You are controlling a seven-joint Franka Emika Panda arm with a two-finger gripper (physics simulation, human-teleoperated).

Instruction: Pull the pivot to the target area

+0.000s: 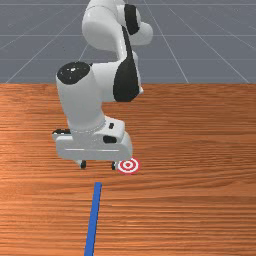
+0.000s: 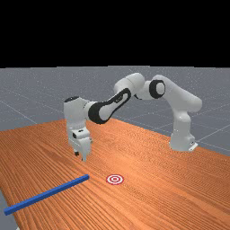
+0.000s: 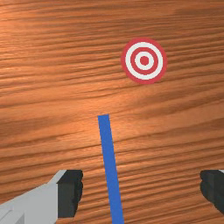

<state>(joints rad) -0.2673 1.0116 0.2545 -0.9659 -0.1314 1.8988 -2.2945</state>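
Blue bar (image 1: 94,215) lies on the table (image 1: 200,175), apart from the target (image 1: 128,165); open gripper (image 1: 98,165) above.
In the front view the bar runs from just below the gripper to the bottom edge, slightly slanted, its upper end short of the target and to the front view's left of it. The fingers stand wide apart, pinching nothing; the wrist view shows the bar passing below the gap between them. In the far view the arm (image 2: 108,110) reaches across from the right, fingertips raised off the wood.
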